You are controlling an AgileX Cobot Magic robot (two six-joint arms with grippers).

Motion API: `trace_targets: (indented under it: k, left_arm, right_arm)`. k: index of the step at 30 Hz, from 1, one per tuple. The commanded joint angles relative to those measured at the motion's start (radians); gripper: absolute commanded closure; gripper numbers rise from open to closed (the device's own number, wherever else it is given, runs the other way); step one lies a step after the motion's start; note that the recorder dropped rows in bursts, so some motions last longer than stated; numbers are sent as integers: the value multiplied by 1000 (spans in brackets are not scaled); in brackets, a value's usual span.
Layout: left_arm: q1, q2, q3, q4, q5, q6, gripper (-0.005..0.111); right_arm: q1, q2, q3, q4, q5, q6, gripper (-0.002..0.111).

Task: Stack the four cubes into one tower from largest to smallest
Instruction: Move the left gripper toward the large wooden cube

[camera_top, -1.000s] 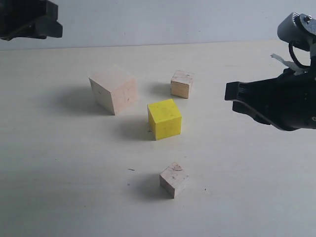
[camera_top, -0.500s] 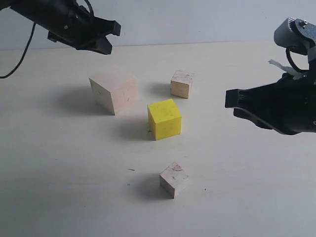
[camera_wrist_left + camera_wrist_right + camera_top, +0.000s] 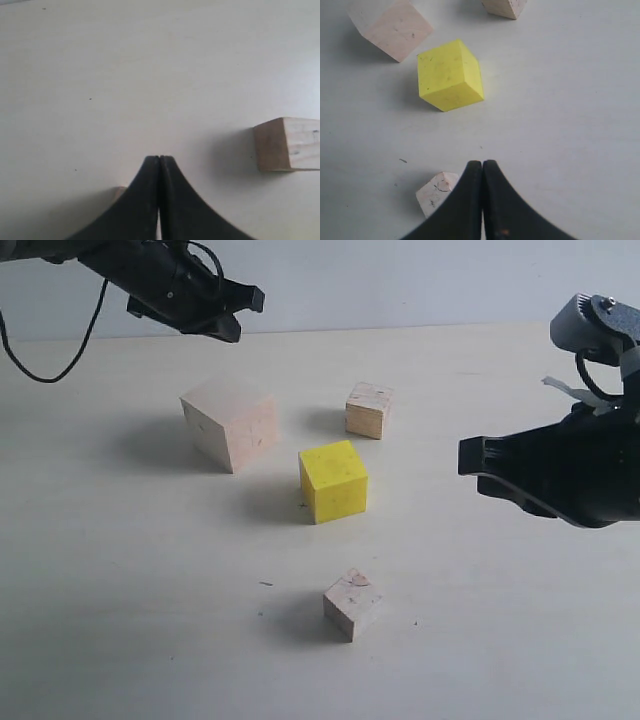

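Four cubes sit apart on the surface (image 3: 140, 600), none resting on another. The large pale wooden cube (image 3: 230, 422) stands toward the far left of the group in the exterior view; its faces are matt and faintly pinkish, with a few dark specks. In front of it and to its right stands the yellow cube (image 3: 333, 481), medium in size, smooth and bright, with slightly scuffed faces. Behind the yellow one is the layered-plywood cube (image 3: 368, 409), smaller, with thin bands showing on its side. Nearest the camera lies the smallest cube (image 3: 351, 605), pale wood with a round knot mark on its top. Each one has sharp, square edges and casts a soft shadow to the left.

The surface is a pale cream sheet, matt, with a few small dark flecks.

There are two black tools. The left tool (image 3: 245, 315) hangs above the far left edge, beyond the large cube, its two curved fingers pressed together on nothing. The right tool (image 3: 468, 455) hovers at the right, well clear of the cubes, closed and empty too.
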Motion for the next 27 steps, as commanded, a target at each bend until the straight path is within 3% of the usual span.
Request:
trace_targets:
  k: [1,16,27]
  left_arm:
    - [1,49,-49,56,-7,-29,107]
    - [3,156,-89,52,-25,-45,107]
    - [3,156,-83,65,116,-45,107]
  right_arm:
    - [3,1,-7,22,5,-7,108]
    - [3,1,-7,35,5,-7,108]
    - [3,1,-7,35,5,-9,108]
